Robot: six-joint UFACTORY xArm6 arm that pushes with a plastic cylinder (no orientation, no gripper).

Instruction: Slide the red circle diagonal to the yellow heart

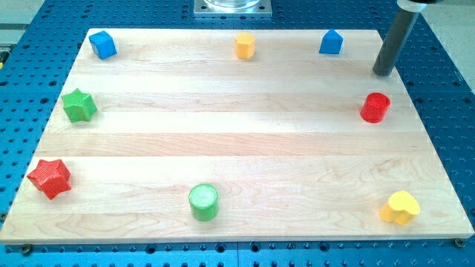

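Observation:
The red circle [375, 107] stands near the board's right edge, about halfway up. The yellow heart [400, 208] lies at the board's bottom right corner, well below the red circle. My tip [383, 73] is at the view's top right, just above the red circle and a little to its right, with a small gap between them.
A wooden board [237, 133] lies on a blue perforated table. On it: a blue cube [103, 44] at top left, a yellow hexagon [244, 45] at top middle, a blue triangle block [331, 42] at top right, a green star [79, 105] and red star [50, 178] at left, a green circle [203, 202] at bottom middle.

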